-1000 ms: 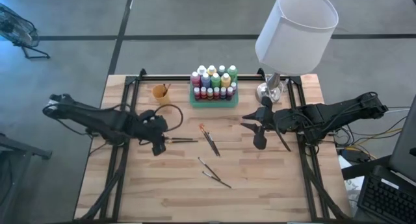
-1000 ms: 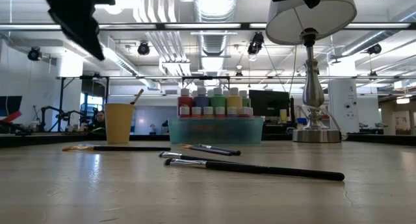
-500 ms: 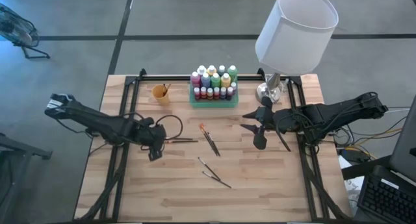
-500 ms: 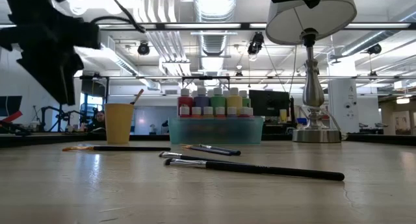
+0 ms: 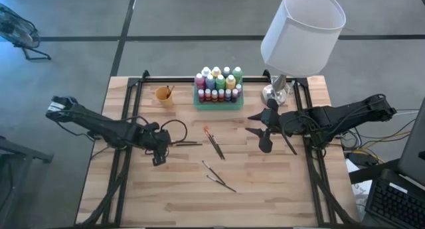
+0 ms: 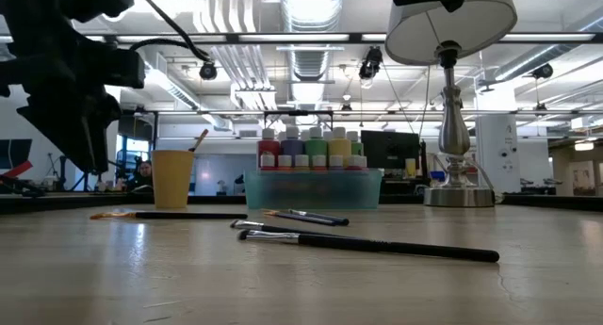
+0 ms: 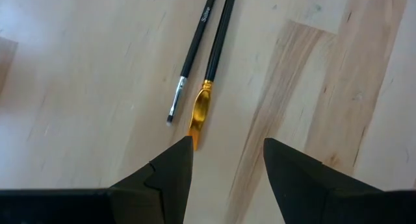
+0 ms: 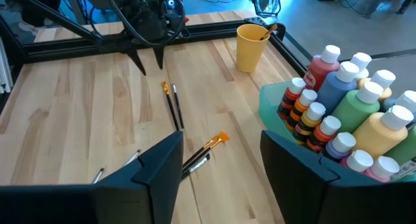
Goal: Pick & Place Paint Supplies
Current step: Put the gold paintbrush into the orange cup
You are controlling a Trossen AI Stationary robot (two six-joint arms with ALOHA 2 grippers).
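Small paint bottles point(image 5: 218, 85) with pale caps stand packed in a green tray point(image 5: 217, 104) at the table's far middle. Dark-handled paintbrushes lie flat on the wood: two side by side point(image 5: 186, 143) at the left, one with a gold ferrule point(image 7: 200, 110), two more at the middle point(image 5: 214, 143), and others nearer point(image 5: 219, 177). My left gripper point(image 5: 159, 157) hangs open just above the bristle ends of the left pair, pointing steeply down, touching nothing. My right gripper point(image 5: 260, 131) waits open, high over the table's right side.
A yellow cup point(image 5: 164, 95) holding a brush stands left of the tray. A lamp with a white shade point(image 5: 303, 30) and metal base point(image 5: 275, 93) stands at the far right. Black rails point(image 5: 123, 162) run along both sides. Bare wood lies toward the near edge.
My left gripper has come down from high above the table to just over the left pair of brushes, tipping a little steeper, its fingers staying apart. The brushes and bottles lie as before.
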